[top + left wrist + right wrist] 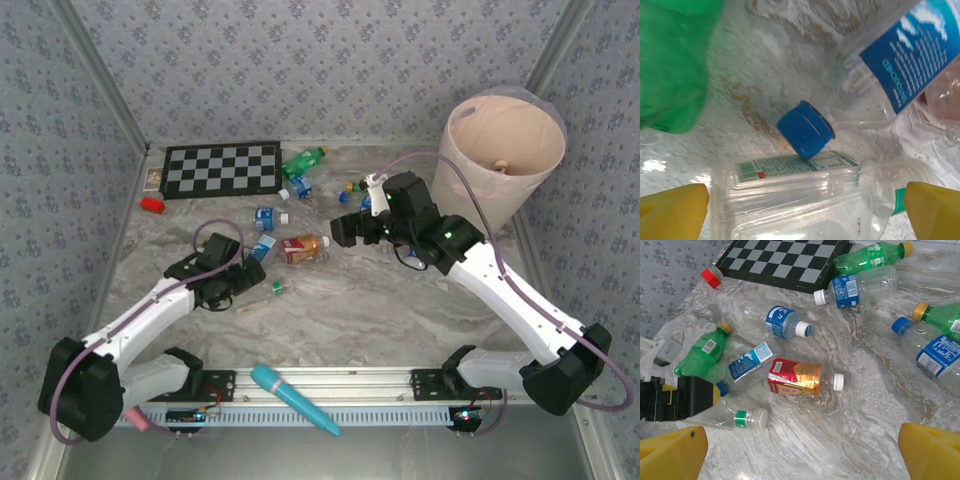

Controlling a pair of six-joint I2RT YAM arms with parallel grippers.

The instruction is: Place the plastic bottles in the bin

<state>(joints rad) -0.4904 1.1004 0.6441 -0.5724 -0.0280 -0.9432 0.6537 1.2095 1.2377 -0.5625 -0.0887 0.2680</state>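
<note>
Several plastic bottles lie scattered mid-table. My left gripper [802,212] is open, low over a clear bottle [795,200] with a green-and-white label, one yellow fingertip [670,210] on each side of it. Just beyond lie a blue-capped bottle [805,129] and a green bottle [675,60]. My right gripper [800,455] hangs open over bare table, short of a red-and-gold labelled bottle [795,377]. From above, the left gripper [238,284] is left of centre and the right gripper [340,230] is beside the bottles. The bin [505,150] stands at the far right.
A chessboard [222,168] lies at the back left with a small red block [152,205] near it. A teal microphone [295,398] rests on the front rail. Patterned walls close in the table on three sides.
</note>
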